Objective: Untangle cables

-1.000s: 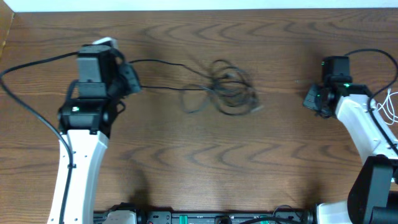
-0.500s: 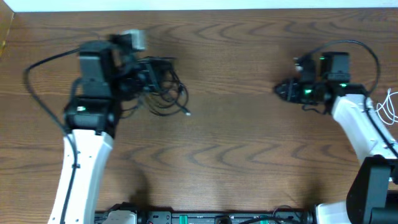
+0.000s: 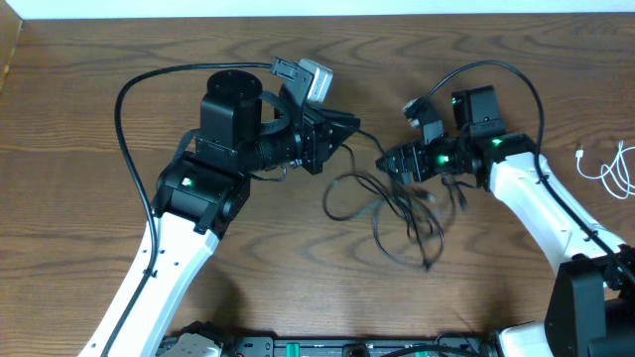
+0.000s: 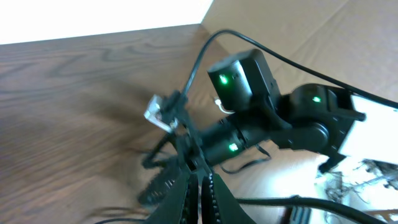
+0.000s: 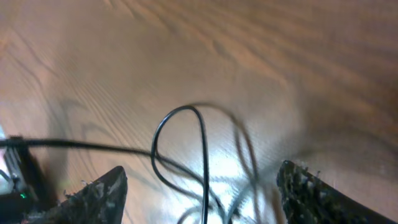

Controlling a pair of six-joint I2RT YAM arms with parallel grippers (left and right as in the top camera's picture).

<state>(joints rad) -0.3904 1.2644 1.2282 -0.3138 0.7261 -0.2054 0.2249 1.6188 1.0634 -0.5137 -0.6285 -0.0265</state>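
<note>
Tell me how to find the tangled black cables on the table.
Start at the middle of the brown wooden table. A messy heap of thin black cables lies there in loops. The loose cord at the right edge is white, and the arms' black wires are thicker.

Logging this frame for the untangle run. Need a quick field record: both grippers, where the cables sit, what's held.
left gripper: shut on a strand of the black cables, near mid-table
right gripper: open, fingers wide apart either side of a black loop, gripping nothing
black cables: loose tangle on the table, between the grippers and slightly nearer the arm bases
white cable: at the table's right edge, apart from the tangle, untouched
task state: black cables not yet untangled
</note>
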